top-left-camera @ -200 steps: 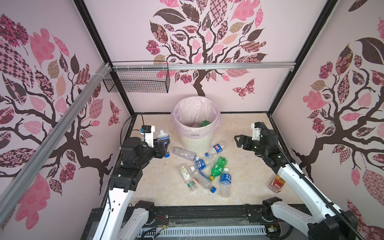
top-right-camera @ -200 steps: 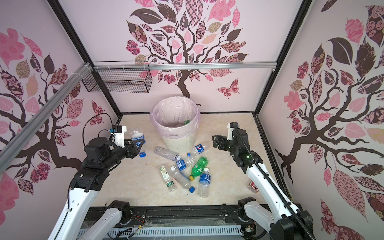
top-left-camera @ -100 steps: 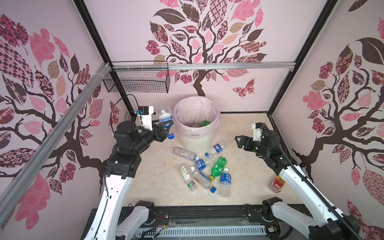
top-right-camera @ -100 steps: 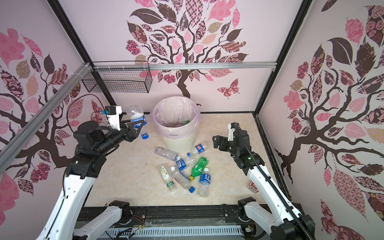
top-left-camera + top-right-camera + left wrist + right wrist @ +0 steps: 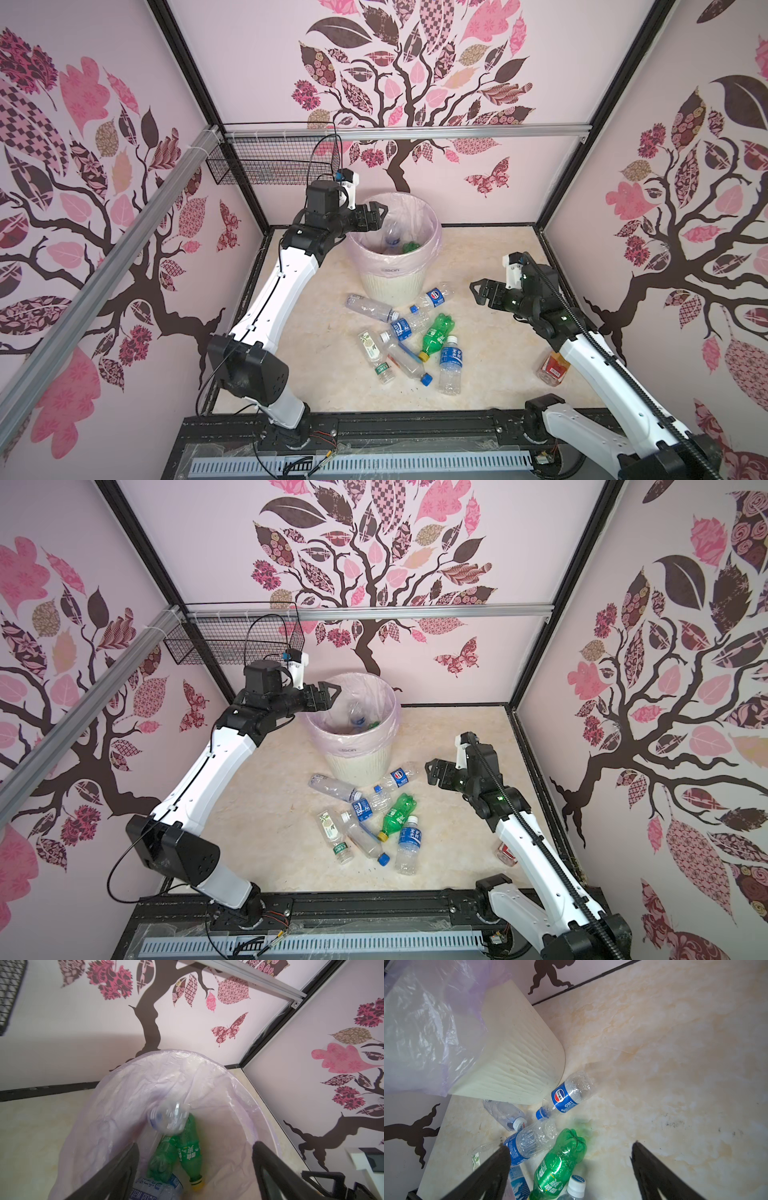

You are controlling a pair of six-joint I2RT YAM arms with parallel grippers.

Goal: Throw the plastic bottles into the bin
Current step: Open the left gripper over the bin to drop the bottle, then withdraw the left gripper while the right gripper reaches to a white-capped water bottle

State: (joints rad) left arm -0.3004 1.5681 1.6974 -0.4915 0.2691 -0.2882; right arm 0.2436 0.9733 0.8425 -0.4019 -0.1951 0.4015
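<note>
The cream ribbed bin [image 5: 390,286] [image 5: 357,766] with its pink liner stands at the back middle in both top views. My left gripper [image 5: 382,216] [image 5: 333,697] [image 5: 195,1145] hangs open over its near-left rim, holding nothing. A clear bottle [image 5: 168,1118] [image 5: 391,235], blurred, is falling free inside the bin onto two green bottles [image 5: 187,1151]. Several plastic bottles [image 5: 409,336] lie on the floor in front of the bin, among them a green one [image 5: 434,336] [image 5: 560,1163] and a blue-labelled one [image 5: 566,1095]. My right gripper [image 5: 476,293] [image 5: 430,773] [image 5: 571,1145] is open above the floor, right of this pile.
A squat red-labelled bottle [image 5: 555,368] [image 5: 506,852] stands near the right wall, partly behind my right arm. A black wire basket [image 5: 274,166] hangs on the back-left rail. Walls close in three sides, and a black frame rail [image 5: 415,428] runs along the front.
My left arm rose from the floor at the left and swung over the bin with the clear bottle, then opened; the bottle now drops into the bin. The right arm barely moved.
</note>
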